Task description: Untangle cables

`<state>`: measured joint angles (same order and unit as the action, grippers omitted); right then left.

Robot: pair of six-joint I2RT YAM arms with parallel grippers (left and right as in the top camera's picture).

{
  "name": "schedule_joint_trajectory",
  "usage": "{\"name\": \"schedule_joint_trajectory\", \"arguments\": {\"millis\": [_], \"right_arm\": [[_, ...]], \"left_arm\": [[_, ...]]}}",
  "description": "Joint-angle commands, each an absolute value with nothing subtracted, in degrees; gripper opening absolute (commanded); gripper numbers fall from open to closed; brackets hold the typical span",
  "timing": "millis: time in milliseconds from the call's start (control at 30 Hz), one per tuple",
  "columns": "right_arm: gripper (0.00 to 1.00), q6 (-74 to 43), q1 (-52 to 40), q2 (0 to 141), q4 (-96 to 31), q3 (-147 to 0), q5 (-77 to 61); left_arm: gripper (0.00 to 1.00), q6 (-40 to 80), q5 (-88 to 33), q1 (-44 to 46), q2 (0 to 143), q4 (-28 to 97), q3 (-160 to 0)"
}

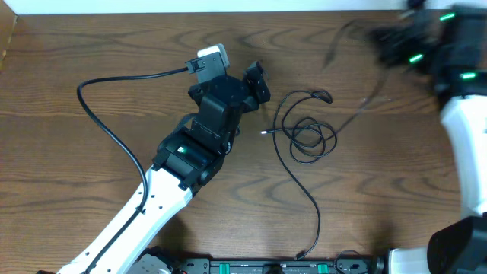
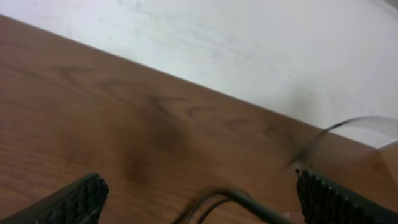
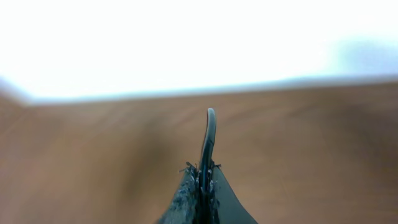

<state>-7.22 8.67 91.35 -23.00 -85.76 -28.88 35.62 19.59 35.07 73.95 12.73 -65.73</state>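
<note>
Thin black cables (image 1: 304,143) coil mid brown wooden desk (image 1: 91,46), probably limp and light; right claw (image 3: 202,171) pinches one strand, left claw (image 1: 257,82) gapes empty; best gripped near plugs

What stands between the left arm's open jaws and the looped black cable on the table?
Nothing visible. The left gripper sits just left of the looped black cable, with only bare table between them. The right gripper, shut on another thin cable, is off at the far right.
</note>
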Motion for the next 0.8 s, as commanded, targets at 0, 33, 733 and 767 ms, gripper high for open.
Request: {"name": "schedule_joint_trajectory", "arguments": {"millis": [0, 33, 733, 767], "right_arm": [[0.01, -8.5, 17.4, 90.0, -21.8, -93.9, -3.6], [0.01, -7.3, 19.4, 90.2, -21.1, -95.2, -1.0], [0.77, 4.1, 29.5, 114.5, -36.9, -98.1, 1.6], [0.99, 4.1, 29.4, 114.0, -36.9, -98.3, 0.0]], "left_arm": [[0.98, 35.9, 20.0, 35.0, 74.1, 14.0, -65.7], [0.98, 35.9, 19.9, 35.0, 74.1, 14.2, -65.7], [0.98, 35.9, 19.9, 35.0, 74.1, 14.3, -65.7], [0.98, 35.9, 19.9, 35.0, 74.1, 14.3, -65.7]]}}
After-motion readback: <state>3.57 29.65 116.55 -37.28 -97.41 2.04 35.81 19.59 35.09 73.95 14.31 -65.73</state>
